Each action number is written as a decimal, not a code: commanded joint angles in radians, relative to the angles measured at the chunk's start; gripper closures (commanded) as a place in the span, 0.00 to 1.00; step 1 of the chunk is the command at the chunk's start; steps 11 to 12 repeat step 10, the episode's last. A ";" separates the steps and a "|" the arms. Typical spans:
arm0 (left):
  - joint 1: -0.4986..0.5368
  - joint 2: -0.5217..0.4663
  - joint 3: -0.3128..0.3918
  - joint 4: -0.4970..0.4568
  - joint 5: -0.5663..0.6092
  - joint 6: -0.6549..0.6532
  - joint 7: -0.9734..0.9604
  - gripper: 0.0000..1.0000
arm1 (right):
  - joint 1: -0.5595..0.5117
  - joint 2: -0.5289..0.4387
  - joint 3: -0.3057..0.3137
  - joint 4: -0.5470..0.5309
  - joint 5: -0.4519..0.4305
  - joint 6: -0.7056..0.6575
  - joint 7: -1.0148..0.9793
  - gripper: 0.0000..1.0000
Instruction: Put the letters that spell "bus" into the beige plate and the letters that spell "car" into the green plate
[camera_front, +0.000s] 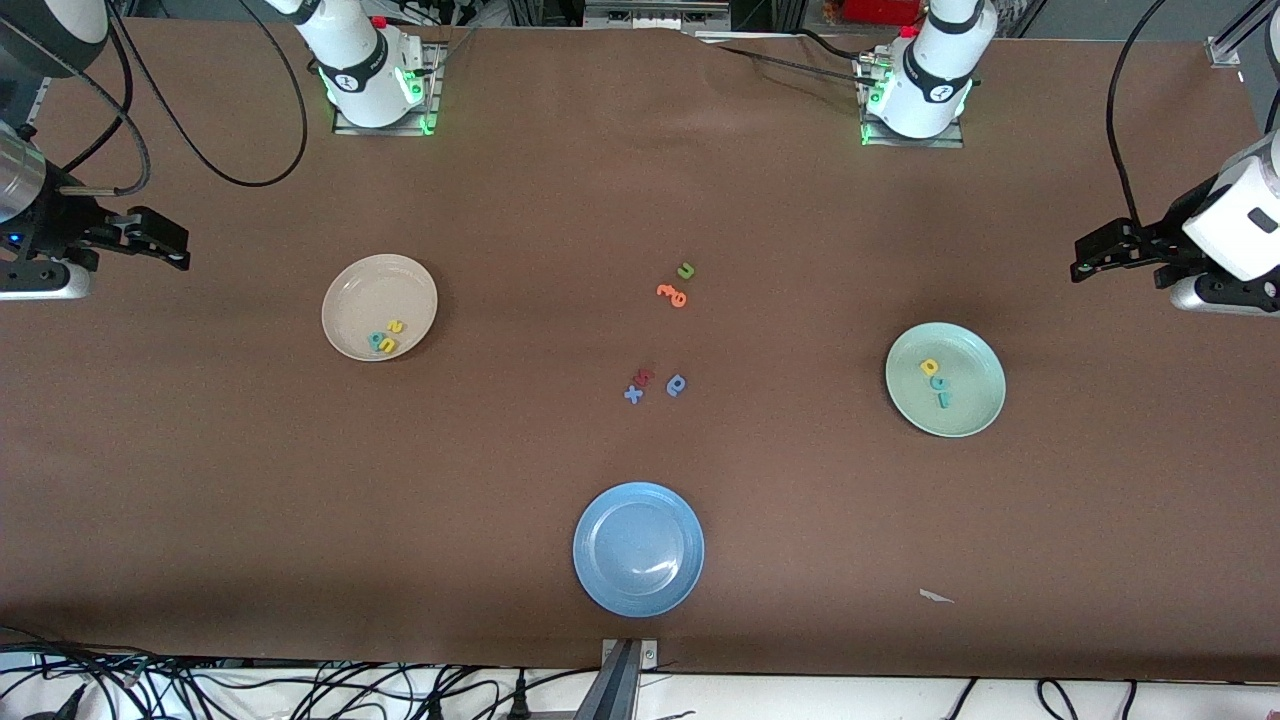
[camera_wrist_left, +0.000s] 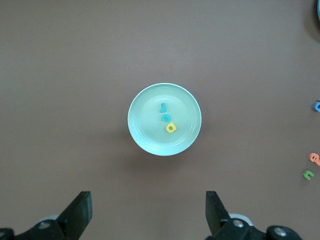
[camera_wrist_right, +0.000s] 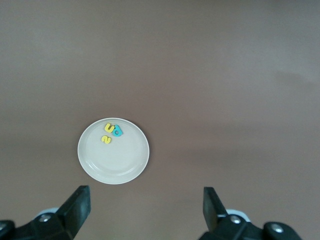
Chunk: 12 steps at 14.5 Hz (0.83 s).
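Left hand (camera_wrist_left: 148, 212): I see it spread apart, empty, above green plate (camera_wrist_left: 145, 142).
"car" letters (camera_wrist_left: 167, 120): in that plate.
Right hand (camera_wrist_right: 145, 210): apart, empty, above beige plate (camera_wrist_right: 117, 170).
"bus" letters (camera_wrist_right: 111, 132): in it.
Handling: I judge foam light, soft; pinch edges.

- The "bus" letters (camera_front: 384, 340) are held in the beige plate (camera_front: 350, 300), toward the right arm's end of the table (camera_front: 200, 480).
- The "car" letters (camera_front: 936, 383) are held in the green plate (camera_front: 975, 415), toward the left arm's end.
- Loose letters (camera_front: 660, 335) are scattered mid-table, between the two plates.
- A third plate (camera_front: 600, 580) is set nearer the front camera than the loose letters.
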 joint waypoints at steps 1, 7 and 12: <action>0.003 -0.003 0.000 0.012 -0.029 -0.022 0.024 0.00 | 0.006 0.001 -0.019 0.016 0.039 -0.019 -0.013 0.00; 0.005 -0.003 0.000 0.011 -0.029 -0.022 0.024 0.00 | 0.006 0.001 -0.017 0.016 0.038 -0.020 -0.008 0.00; 0.003 -0.003 0.000 0.011 -0.029 -0.022 0.024 0.00 | 0.003 0.004 -0.019 0.016 0.033 -0.020 -0.011 0.00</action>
